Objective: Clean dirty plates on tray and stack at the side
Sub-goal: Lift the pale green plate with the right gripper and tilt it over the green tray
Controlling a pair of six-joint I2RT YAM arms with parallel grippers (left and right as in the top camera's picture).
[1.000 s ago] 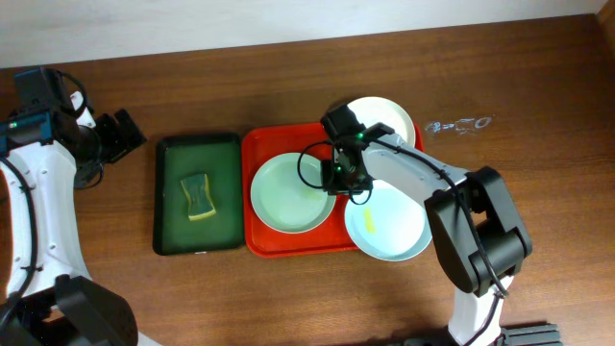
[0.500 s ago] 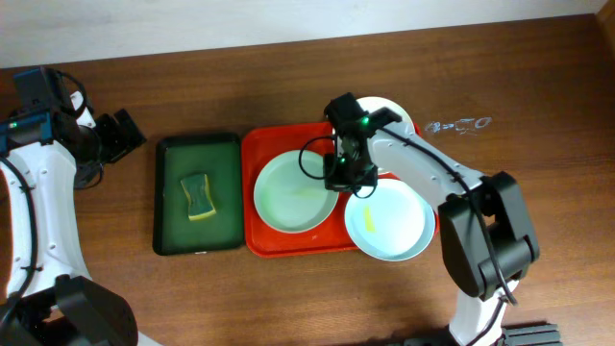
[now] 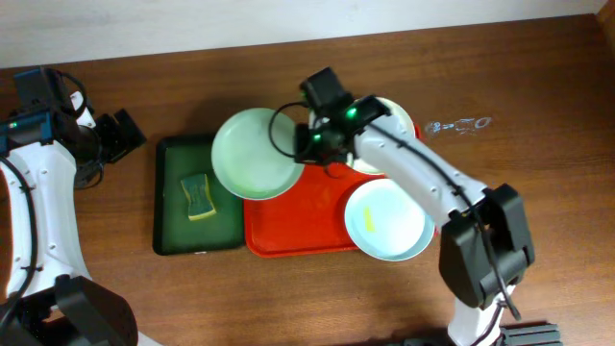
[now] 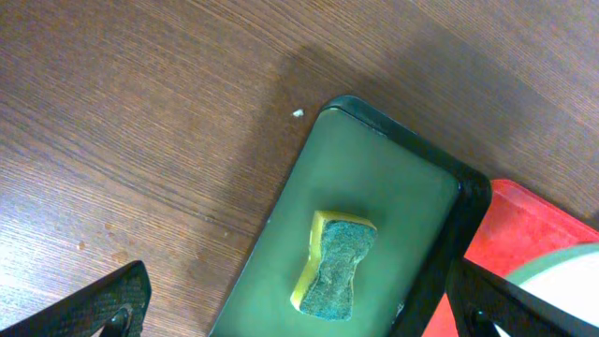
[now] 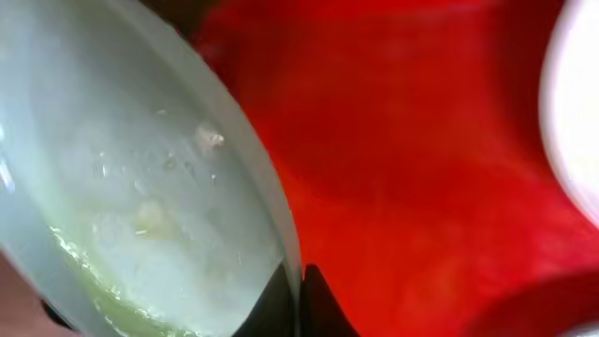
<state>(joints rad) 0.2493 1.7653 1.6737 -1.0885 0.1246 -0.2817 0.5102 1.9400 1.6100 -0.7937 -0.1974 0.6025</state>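
My right gripper (image 3: 310,144) is shut on the rim of a pale mint plate (image 3: 254,154) and holds it tilted over the left edge of the orange-red tray (image 3: 298,216) and the green tray's corner. The right wrist view shows that rim pinched between my closed fingers (image 5: 314,304), with faint smears on the plate (image 5: 131,187) above the red tray (image 5: 421,140). A second mint plate (image 3: 387,221) with a yellow smear lies at the tray's right end. A white plate (image 3: 396,120) sits behind it, partly hidden by the arm. My left gripper (image 3: 120,135) stands open at the far left.
A dark green tray (image 3: 173,207) holding a yellow-green sponge (image 3: 197,196) lies left of the orange tray. In the left wrist view the sponge (image 4: 335,267) and green tray (image 4: 374,178) are below my open left gripper (image 4: 299,314). Some clear smudges (image 3: 459,124) mark the table at back right.
My right gripper closed on the mint plate's rim, lifted it off the orange tray and carried it left and back. The left arm stayed still.
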